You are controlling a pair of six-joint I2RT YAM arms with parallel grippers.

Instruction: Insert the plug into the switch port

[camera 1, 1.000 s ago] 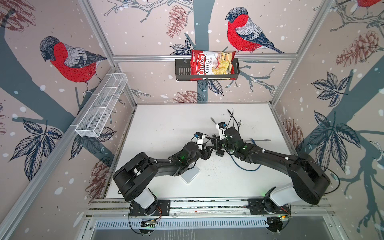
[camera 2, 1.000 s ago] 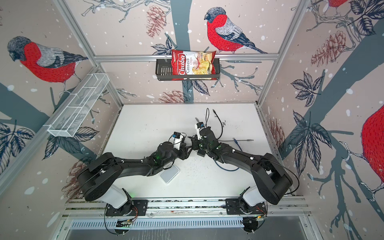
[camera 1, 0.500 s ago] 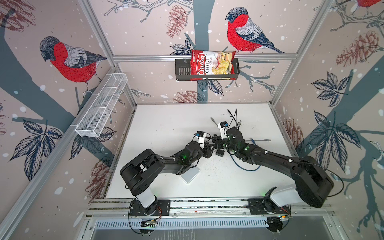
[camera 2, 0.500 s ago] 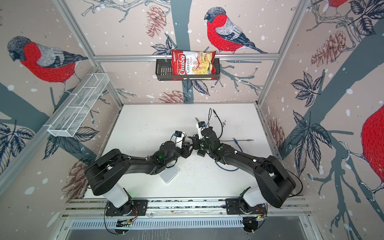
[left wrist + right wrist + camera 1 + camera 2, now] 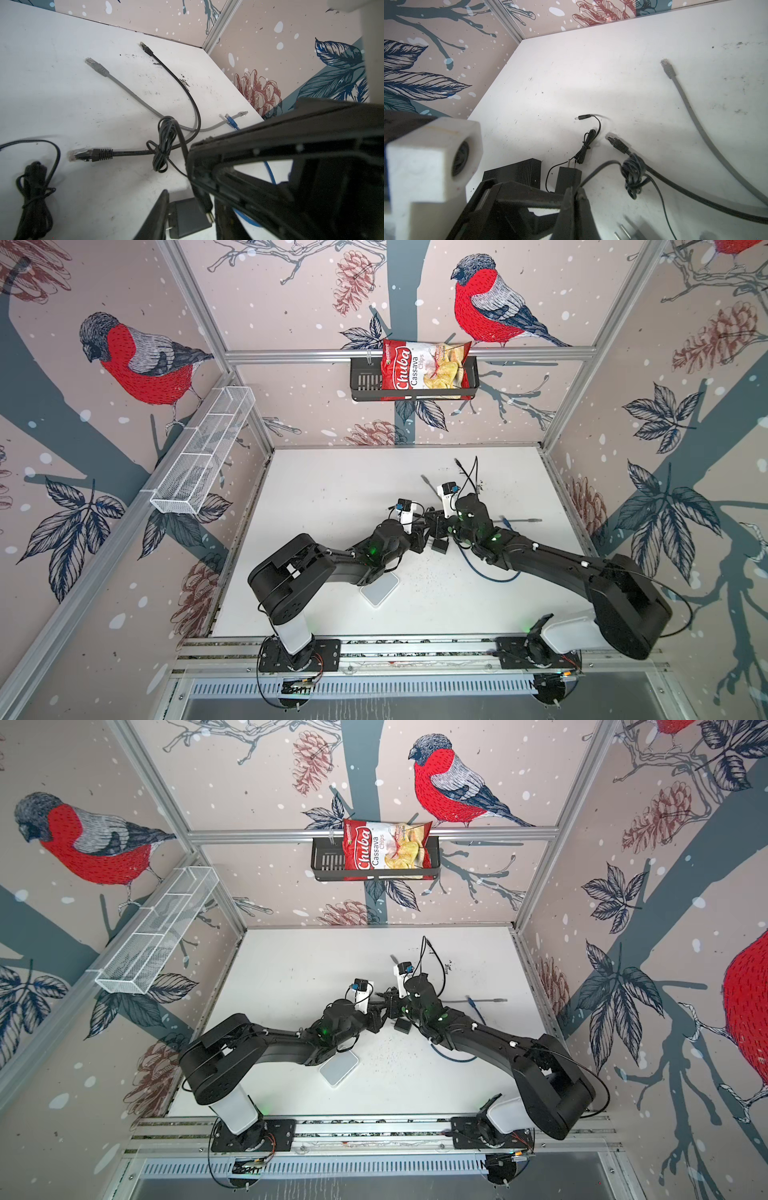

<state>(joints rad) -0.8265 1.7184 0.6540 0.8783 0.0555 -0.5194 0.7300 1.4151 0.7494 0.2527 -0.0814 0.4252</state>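
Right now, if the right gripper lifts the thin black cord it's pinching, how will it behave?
Likely floppy: the thin black cord curves loosely from the right gripper. Its tied bundle probably drags behind and may snag the black Ethernet cable it overlaps.

Table (image 5: pixel 332 489) is holding 3 net cables (image 5: pixel 99 69), 2 pwr adapters (image 5: pixel 568 178) w/ cords (image 5: pixel 586 145), 1 white switch (image 5: pixel 380 589); 2 baskets (image 5: pixel 199 460), 1 chips bag (image 5: pixel 424 369) are hanging above.

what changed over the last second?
Left hand closed partway around the plug poking from the right hand; no firm grip shows yet. Left elbow swung inward, the hand barely shifting. Right hand stayed shut on the cord; switch and cables unmoved.
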